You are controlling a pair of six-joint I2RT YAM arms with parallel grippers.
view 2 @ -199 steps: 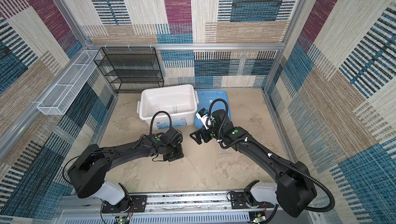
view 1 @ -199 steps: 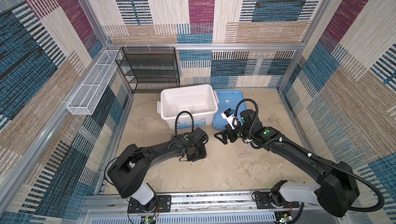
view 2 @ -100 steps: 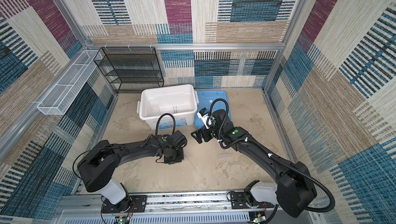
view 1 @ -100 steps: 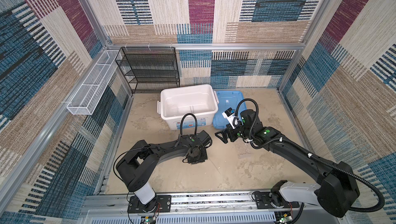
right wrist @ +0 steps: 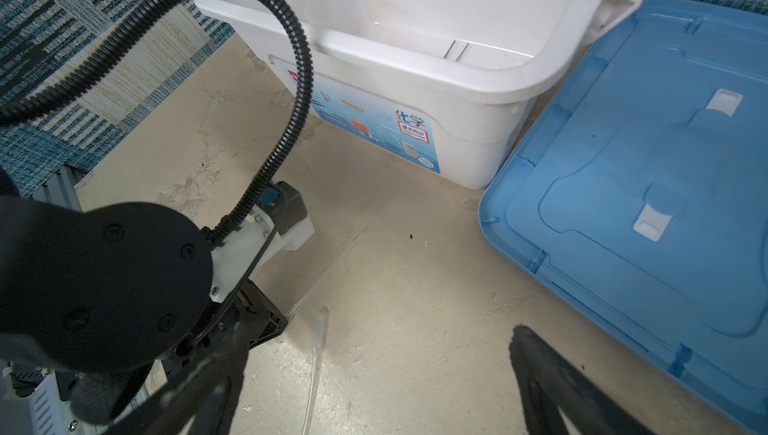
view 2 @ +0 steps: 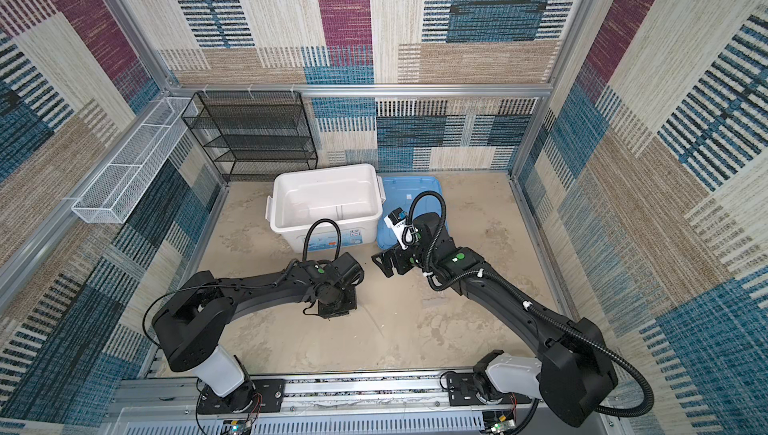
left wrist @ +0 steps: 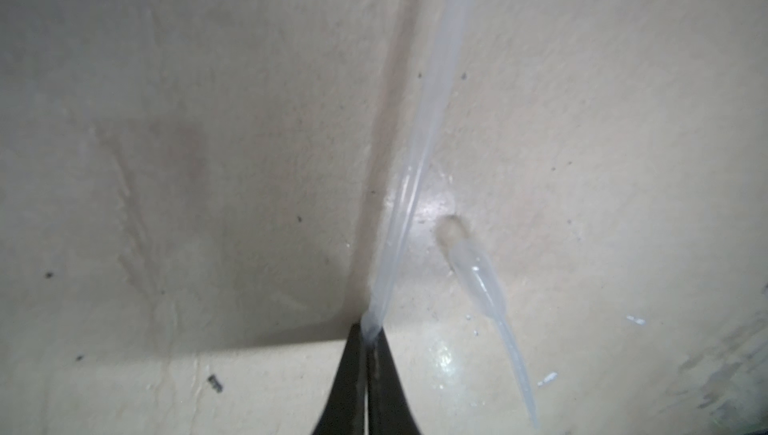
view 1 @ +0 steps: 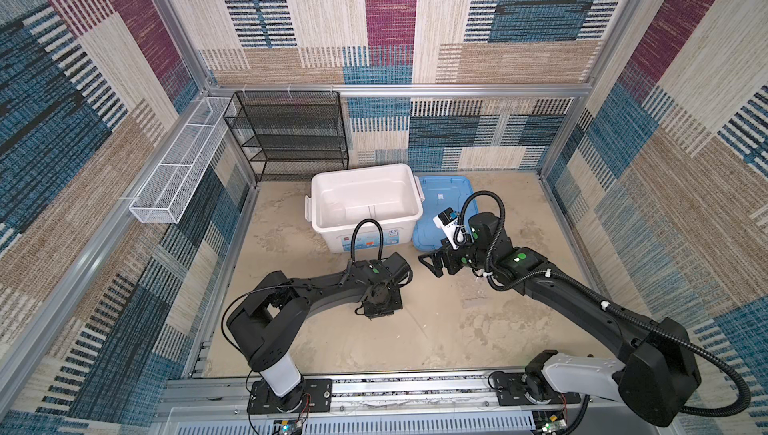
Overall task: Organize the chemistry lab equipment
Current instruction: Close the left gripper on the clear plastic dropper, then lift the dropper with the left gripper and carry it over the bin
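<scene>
In the left wrist view the left claw (left wrist: 368, 331) is seen pressed together on 1 end of the long thin rod (left wrist: 419, 150), a clear stick that is pinched between the 2 black tips and stretches away over the sandy tabletop (left wrist: 166, 162). Just beside the rod, but apart from it, the clear dropper (left wrist: 478, 279) is laid flat on the tabletop (its blunt end looks faintly brownish, while its thin end tapers to a point). In both top views this claw is pointed straight down, in front of the white box (view 1: 332, 241), and the rod itself is too thin to be made out there.

The right claw (right wrist: 374, 345) is held spread wide with nothing between its fingers, high over the tabletop near the front corner of the box. From its wrist view the rod (right wrist: 328, 270) and the dropper (right wrist: 318, 341) are seen next to the left arm. The light-blue lid (right wrist: 623, 162) is laid flat just beside the open box
</scene>
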